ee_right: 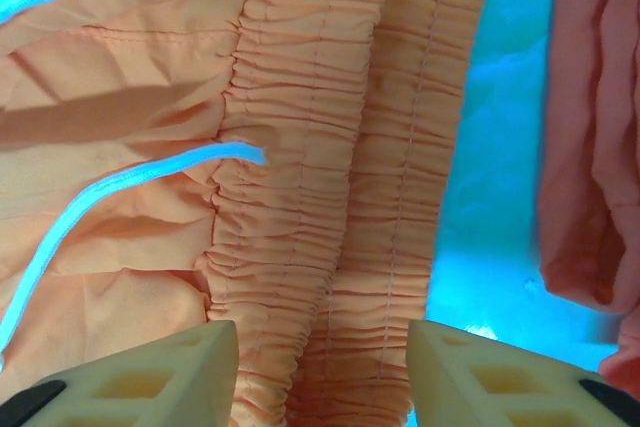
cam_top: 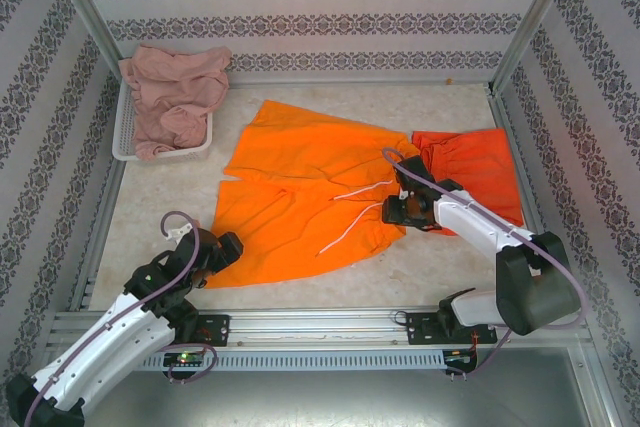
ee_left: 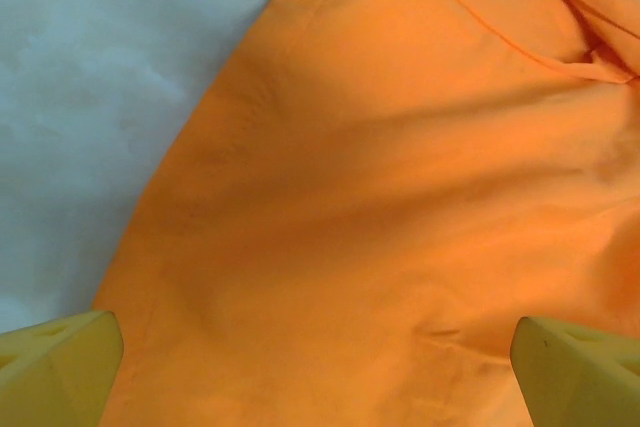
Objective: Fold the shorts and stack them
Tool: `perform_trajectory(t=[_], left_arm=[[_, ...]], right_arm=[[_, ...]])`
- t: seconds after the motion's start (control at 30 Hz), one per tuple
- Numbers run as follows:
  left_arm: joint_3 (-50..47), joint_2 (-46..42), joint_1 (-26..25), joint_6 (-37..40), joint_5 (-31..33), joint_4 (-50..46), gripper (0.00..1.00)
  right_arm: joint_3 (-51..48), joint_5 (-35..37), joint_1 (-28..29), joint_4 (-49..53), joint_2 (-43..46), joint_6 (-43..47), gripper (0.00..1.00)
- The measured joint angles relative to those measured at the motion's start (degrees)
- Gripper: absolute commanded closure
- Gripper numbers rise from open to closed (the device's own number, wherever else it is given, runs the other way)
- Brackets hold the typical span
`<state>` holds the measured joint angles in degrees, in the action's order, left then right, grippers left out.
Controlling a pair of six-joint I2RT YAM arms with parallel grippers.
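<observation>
Now my right claw (ee_right: pixel 322 347) sits part-open astride the waistband (ee_right: pixel 330 147) of the orange shorts (cam_top: pixel 300 192), spread mid-table. My left claw (ee_left: pixel 320 337) hangs wide over their near-left leg. Red shorts (cam_top: pixel 475 172) lie right; pink shorts (cam_top: pixel 170 97) fill the far-left basket (cam_top: pixel 125 142).

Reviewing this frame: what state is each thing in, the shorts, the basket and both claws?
Bright orange shorts: spread flat, unfolded.
Red-orange shorts: lying flat at right.
Basket: upright, far left.
Pink shorts: crumpled inside it.
Left claw: open above orange fabric.
Right claw: open, astride the orange waistband.
</observation>
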<state>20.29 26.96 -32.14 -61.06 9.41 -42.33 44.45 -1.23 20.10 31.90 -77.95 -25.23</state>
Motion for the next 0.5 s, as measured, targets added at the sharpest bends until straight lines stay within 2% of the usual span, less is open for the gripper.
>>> perform_trajectory(t=[0.13, 0.37, 0.5], left_arm=[[0.0, -0.1, 0.0, -2.0, -0.4, -1.3, 0.00], [0.0, -0.5, 0.0, -5.9, -0.4, -4.1, 0.00], [0.0, 0.8, 0.0, -7.0, -0.4, -4.4, 0.00]], right_arm=[[-0.8, -0.8, 0.0, -0.2, -0.8, 0.0, 0.59], [-1.4, -1.8, 0.0, -1.5, -4.3, 0.0, 0.90], [1.4, -1.4, -0.1, -1.4, -9.6, 0.3, 1.00]])
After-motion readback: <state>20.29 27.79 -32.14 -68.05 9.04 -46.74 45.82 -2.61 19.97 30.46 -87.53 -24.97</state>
